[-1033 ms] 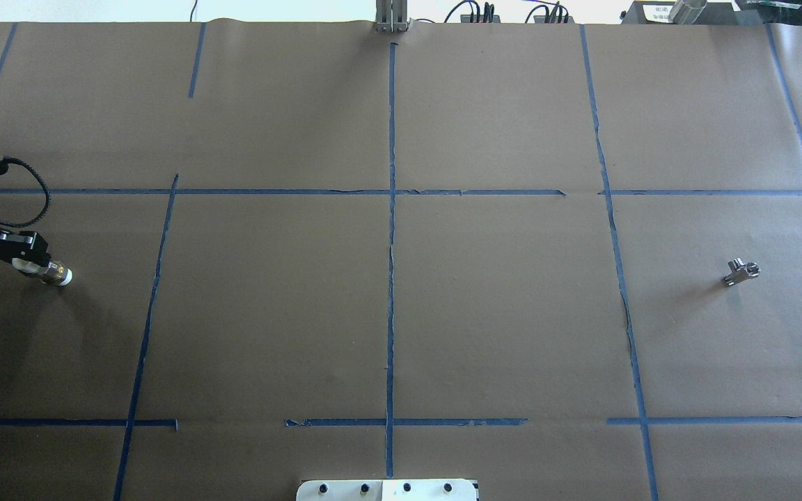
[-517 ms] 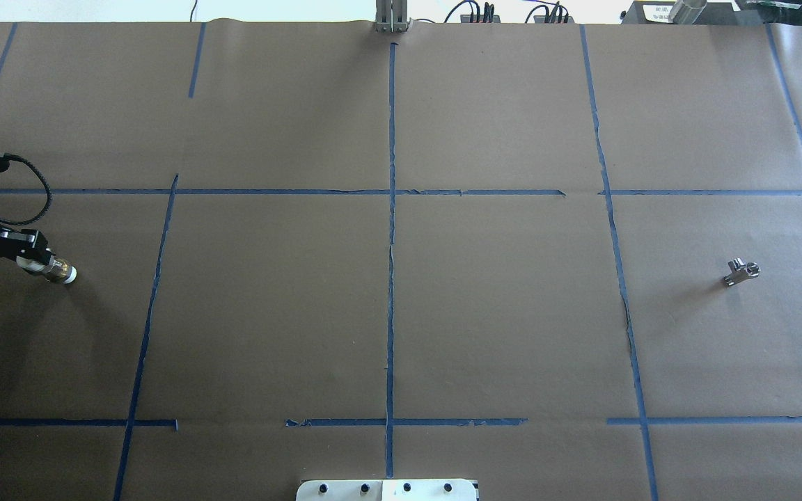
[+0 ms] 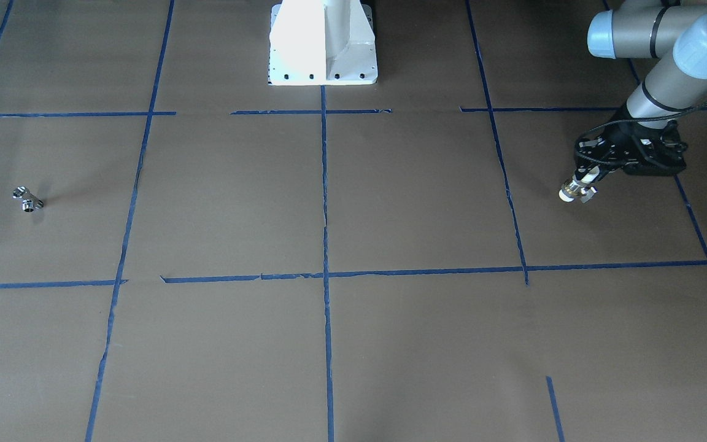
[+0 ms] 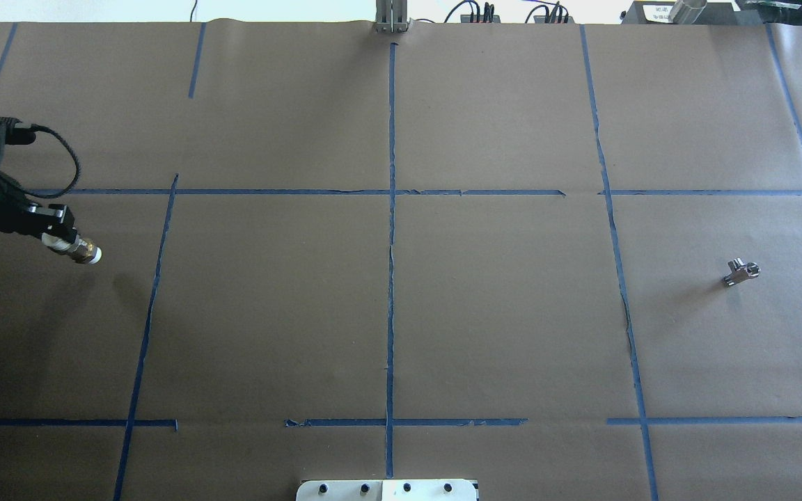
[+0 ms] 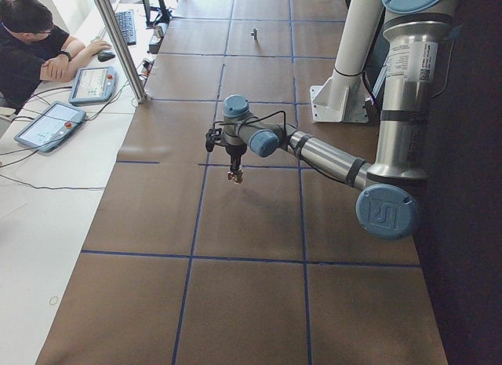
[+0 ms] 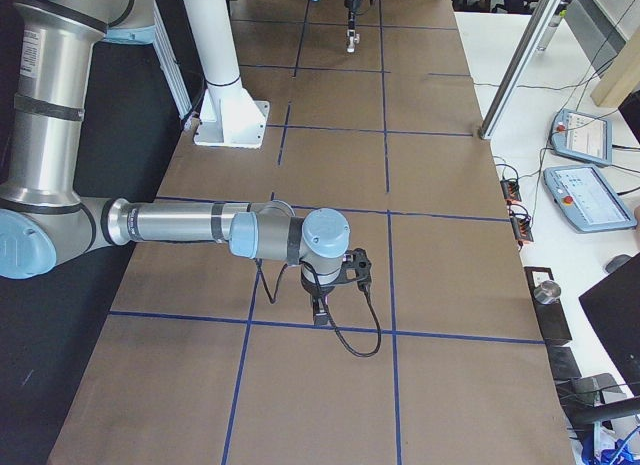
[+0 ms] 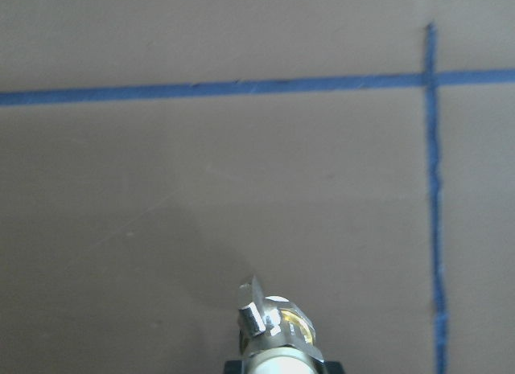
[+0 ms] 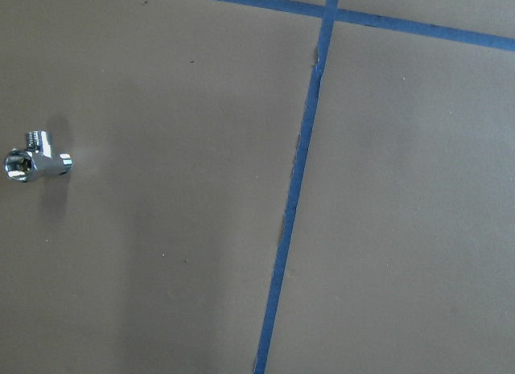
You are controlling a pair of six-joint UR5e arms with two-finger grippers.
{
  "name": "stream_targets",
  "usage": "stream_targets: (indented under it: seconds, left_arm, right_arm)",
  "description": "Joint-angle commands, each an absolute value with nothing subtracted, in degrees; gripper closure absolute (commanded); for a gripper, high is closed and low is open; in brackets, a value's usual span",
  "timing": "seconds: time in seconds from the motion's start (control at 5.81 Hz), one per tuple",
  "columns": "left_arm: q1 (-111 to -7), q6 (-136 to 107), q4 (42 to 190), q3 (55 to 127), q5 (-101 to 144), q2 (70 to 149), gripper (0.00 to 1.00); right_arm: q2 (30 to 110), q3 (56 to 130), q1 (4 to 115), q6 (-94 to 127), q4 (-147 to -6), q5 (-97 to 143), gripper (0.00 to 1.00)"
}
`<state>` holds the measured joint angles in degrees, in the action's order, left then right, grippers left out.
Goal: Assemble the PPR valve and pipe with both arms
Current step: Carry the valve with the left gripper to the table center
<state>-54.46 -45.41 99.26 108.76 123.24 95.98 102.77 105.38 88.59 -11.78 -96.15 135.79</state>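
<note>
My left gripper [image 4: 58, 239] is shut on the PPR valve [image 4: 85, 252], a stubby white-and-brass fitting. Its free white end points toward the table's middle. In the front-facing view the valve [image 3: 571, 191] hangs a little above the brown paper, under the left gripper [image 3: 588, 178]. The left wrist view shows the valve's [image 7: 273, 330] metal tab and brass ring at the bottom edge. The pipe [image 4: 742, 271], a small chrome T, lies alone on the far right; the right wrist view has the pipe [image 8: 34, 160] at its left. My right gripper [image 6: 321, 307] shows only in the right side view, so I cannot tell its state.
Blue tape lines [image 4: 391, 229] divide the brown paper into squares. The white pedestal base [image 3: 323, 55] stands at the robot's edge. A person [image 5: 31, 51] sits at a side desk with tablets, beyond an aluminium post [image 5: 118, 43].
My left gripper has carried the valve to the right and slightly farther from the robot, and its shadow now lies apart from it. The pipe has not moved.
</note>
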Motion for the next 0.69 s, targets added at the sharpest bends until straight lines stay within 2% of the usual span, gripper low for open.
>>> stream_targets:
  seconds: [0.0, 0.34, 0.52]
  left_arm:
    - [-53.10, -52.49, 87.33, 108.64, 123.05, 108.13, 1.00]
    - [-43.82, -72.84, 86.66, 105.76, 120.17, 118.67, 1.00]
    - [-40.03, -81.21, 86.75, 100.69, 118.58, 126.31, 1.00]
  right_arm:
    - [102.66, 105.38, 88.59, -11.78, -96.15, 135.70, 0.00]
    - [102.66, 105.29, 88.59, -11.78, -96.24, 135.79, 0.00]
    - [102.66, 105.29, 88.59, -11.78, -96.24, 135.70, 0.00]
